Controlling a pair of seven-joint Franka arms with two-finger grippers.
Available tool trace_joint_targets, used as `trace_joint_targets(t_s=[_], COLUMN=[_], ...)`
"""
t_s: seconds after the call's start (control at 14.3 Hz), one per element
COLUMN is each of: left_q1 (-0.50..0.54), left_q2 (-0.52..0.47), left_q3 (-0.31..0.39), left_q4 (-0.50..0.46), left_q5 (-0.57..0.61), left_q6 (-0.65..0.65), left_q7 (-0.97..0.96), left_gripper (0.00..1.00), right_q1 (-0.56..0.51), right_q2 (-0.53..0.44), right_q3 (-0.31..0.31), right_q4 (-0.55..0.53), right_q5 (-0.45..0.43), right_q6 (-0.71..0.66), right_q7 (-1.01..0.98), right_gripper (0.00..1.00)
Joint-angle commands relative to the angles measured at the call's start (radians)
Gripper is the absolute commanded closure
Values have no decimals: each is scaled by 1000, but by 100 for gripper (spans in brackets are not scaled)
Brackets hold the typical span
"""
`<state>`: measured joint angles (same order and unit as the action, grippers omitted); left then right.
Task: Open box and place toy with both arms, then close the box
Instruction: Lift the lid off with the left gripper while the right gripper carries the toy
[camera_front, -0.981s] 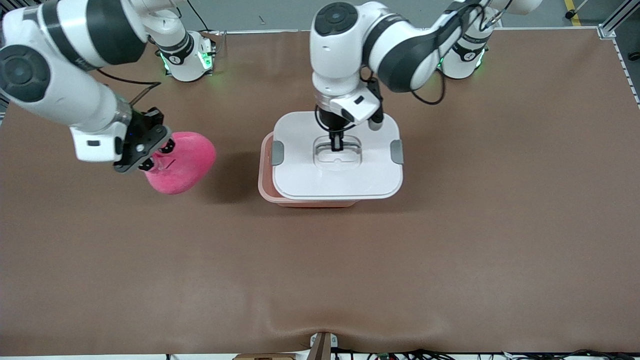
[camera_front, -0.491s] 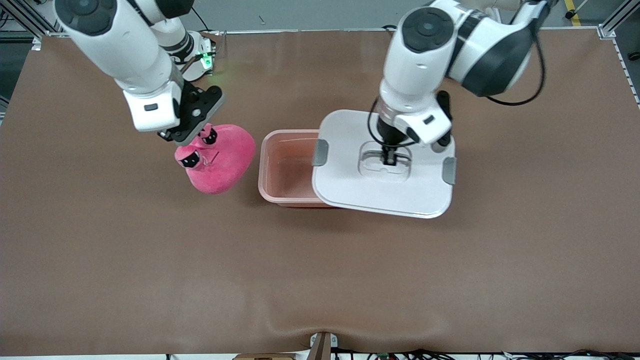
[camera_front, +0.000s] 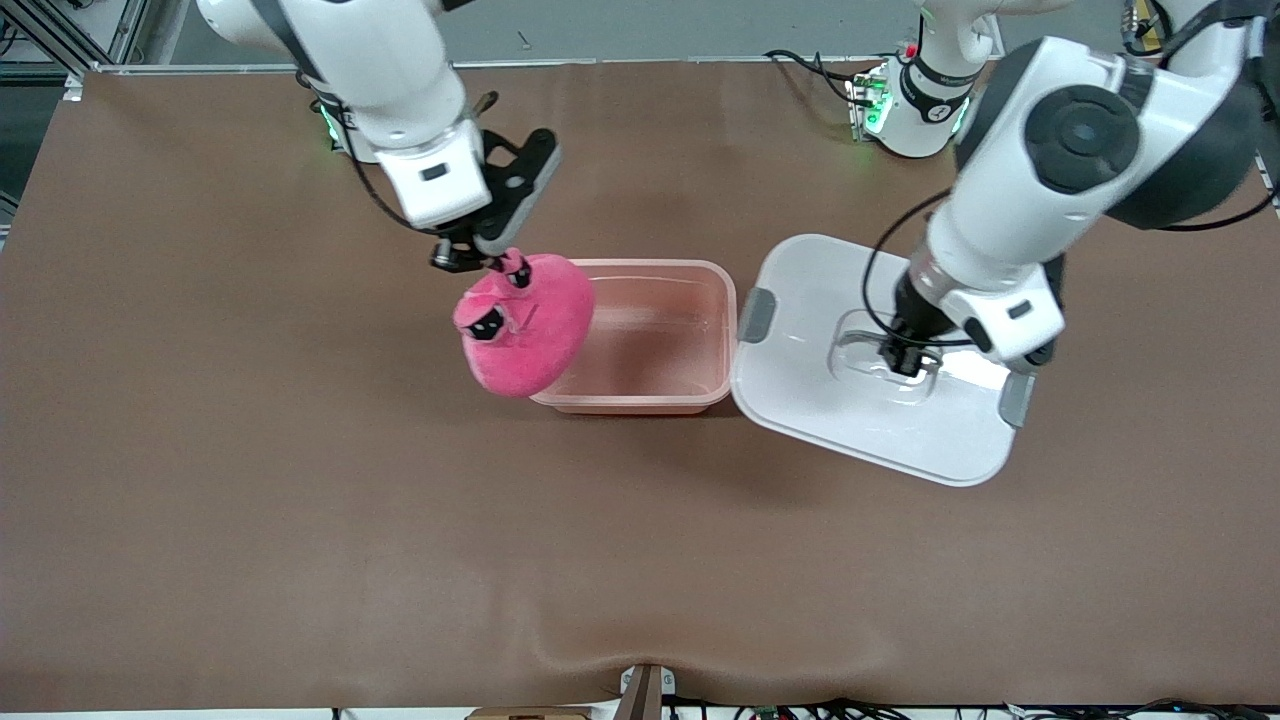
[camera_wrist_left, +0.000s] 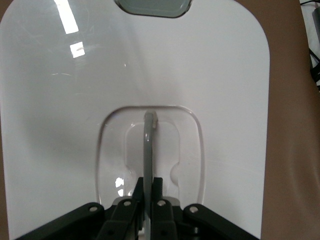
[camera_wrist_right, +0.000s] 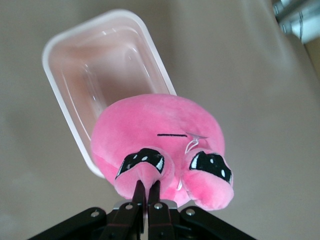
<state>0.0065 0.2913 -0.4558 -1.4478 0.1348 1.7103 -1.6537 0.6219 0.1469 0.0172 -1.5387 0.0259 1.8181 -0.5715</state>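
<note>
**A:** Look first at the right gripper (camera_front: 497, 262). Pinched tight on one bulgy eye of the toy (camera_front: 525, 330), right?

**B:** Yes. Dangles the toy by that eye. Hung just under the claw, up in the air. Half over the rim of the box (camera_front: 722, 300) at the right arm's end, half over the table (camera_front: 300, 520).

**A:** Was out over the bare table a moment ago?

**B:** Yes, beside the box. Carried across since then. Not inside yet, though.

**A:** And the box?

**B:** Open now! Had the lid (camera_front: 800, 420) on top a second ago. Nothing inside so far.

**A:** Where to find the lid?

**B:** Swung off toward the left arm's end, just beside the box. Tilted, and seems held up off the table. Look at the left gripper (camera_front: 905, 360): squeezed shut on the thin grey handle (camera_wrist_left: 148, 145) in the middle dip of the lid.

**A:** Good news for the job?

**B:** Looks so. Opening done, probably. Next, most likely: slide the toy a bit more over the middle, lower, let go. Then put the lid back on.
</note>
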Motion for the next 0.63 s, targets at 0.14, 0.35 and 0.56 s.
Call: trace_joint_targets(t_s=[0.14, 0.35, 0.56], left_q1=[121, 174, 207], left_q2=[-24, -15, -5], left_q3=[-7, -7, -6], left_q4=[-25, -28, -29], left_q5=[-21, -21, -21], left_q6=[-46, -57, -57], left_q7=[271, 388, 465], left_gripper=[100, 100, 100], right_q1=[30, 30, 24], right_q2=[25, 30, 45], right_q3=[-13, -14, -14], right_q4=[5, 2, -3], right_q5=[8, 5, 5], right_q6=[43, 41, 41], right_q7=[-239, -378, -516], right_gripper=[100, 100, 100])
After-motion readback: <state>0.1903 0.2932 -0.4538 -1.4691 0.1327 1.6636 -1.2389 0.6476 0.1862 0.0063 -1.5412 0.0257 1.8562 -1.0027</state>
